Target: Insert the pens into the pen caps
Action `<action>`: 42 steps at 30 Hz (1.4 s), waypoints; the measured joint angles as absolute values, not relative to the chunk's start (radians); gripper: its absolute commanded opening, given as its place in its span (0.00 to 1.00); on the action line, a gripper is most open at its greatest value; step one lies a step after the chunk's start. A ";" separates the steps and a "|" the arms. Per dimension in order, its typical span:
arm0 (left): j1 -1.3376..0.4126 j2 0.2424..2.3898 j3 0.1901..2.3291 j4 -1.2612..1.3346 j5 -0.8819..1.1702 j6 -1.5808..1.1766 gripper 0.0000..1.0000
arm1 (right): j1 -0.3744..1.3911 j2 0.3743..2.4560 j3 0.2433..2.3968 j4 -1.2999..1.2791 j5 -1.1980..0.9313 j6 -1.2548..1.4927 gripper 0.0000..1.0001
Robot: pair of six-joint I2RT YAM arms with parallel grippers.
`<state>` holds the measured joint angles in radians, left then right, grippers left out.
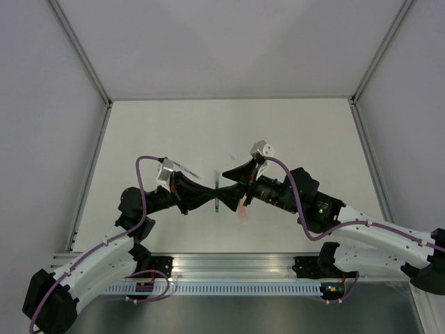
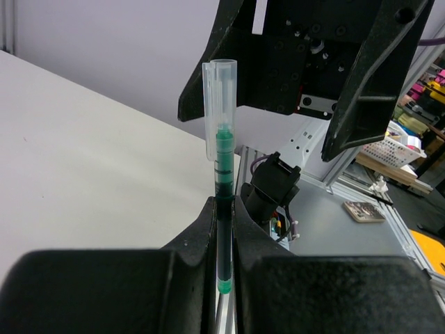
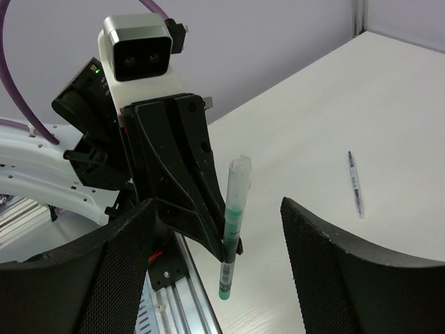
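— Nearby, first entry?
— Thin dark pen (image 3: 355, 182), flat on table (image 3: 389, 104), well apart from both grippers.
— Arms?
— Tip to tip over mid-table. Left gripper (image 2: 224, 209) clamped on green pen (image 2: 223, 182), held clear of the table. Right gripper (image 3: 217, 203) spread wide, one finger either side, touching nothing.
— Cap?
— Clear cap (image 2: 220, 90), over one end of green pen.

The left arm (image 1: 104, 257) and right arm (image 1: 379, 233) have white links, black joints and purple cables (image 1: 142, 184). The left gripper (image 1: 213, 194) and right gripper (image 1: 222, 178) are black wedges.
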<state>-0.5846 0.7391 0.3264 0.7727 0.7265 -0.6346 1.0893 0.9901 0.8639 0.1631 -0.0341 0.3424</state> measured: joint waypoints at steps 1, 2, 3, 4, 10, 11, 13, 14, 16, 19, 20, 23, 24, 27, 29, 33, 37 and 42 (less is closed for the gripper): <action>-0.585 0.736 0.326 0.773 0.724 -0.635 0.02 | 1.089 0.984 0.857 0.161 -0.038 0.339 0.78; -0.585 0.731 0.326 0.774 0.720 -0.636 0.02 | 1.089 0.976 0.848 0.159 -0.045 0.334 0.78; -0.585 0.728 0.326 0.776 0.716 -0.636 0.02 | 1.089 0.968 0.838 0.156 -0.057 0.329 0.77; -0.585 0.725 0.326 0.778 0.715 -0.640 0.02 | 1.089 0.962 0.826 0.156 -0.075 0.324 0.77; -0.585 0.705 0.328 0.783 0.706 -0.660 0.02 | 1.089 0.957 0.785 0.159 -0.192 0.308 0.73; -0.585 0.701 0.328 0.785 0.706 -0.664 0.02 | 1.089 0.960 0.781 0.161 -0.203 0.307 0.72; -0.585 0.693 0.329 0.788 0.703 -0.674 0.02 | 1.089 0.968 0.774 0.168 -0.218 0.307 0.69; -0.585 0.690 0.330 0.789 0.701 -0.678 0.02 | 1.089 0.973 0.771 0.170 -0.224 0.306 0.68; -0.585 0.682 0.332 0.791 0.694 -0.685 0.02 | 1.089 0.987 0.766 0.180 -0.236 0.307 0.66; -0.585 0.667 0.333 0.796 0.682 -0.696 0.02 | 1.089 1.005 0.752 0.201 -0.248 0.310 0.63; -0.585 0.662 0.333 0.799 0.681 -0.701 0.02 | 1.089 1.010 0.746 0.211 -0.251 0.311 0.63; -0.585 0.655 0.333 0.811 0.681 -0.715 0.02 | 1.089 1.020 0.727 0.244 -0.257 0.325 0.60; -0.585 0.654 0.333 0.817 0.680 -0.720 0.02 | 1.089 1.025 0.724 0.255 -0.258 0.330 0.59; -0.585 0.651 0.333 0.828 0.680 -0.735 0.02 | 1.089 1.045 0.724 0.287 -0.258 0.343 0.55; -0.585 0.651 0.333 0.837 0.680 -0.744 0.02 | 1.089 1.056 0.724 0.304 -0.258 0.348 0.53; -0.585 0.642 0.328 0.846 0.678 -0.752 0.02 | 1.089 1.065 0.722 0.344 -0.259 0.363 0.46; -0.585 0.635 0.324 0.847 0.671 -0.754 0.02 | 1.089 1.075 0.722 0.379 -0.265 0.378 0.17; -0.583 0.638 0.324 0.848 0.655 -0.768 0.45 | 1.092 1.082 0.714 0.413 -0.284 0.405 0.00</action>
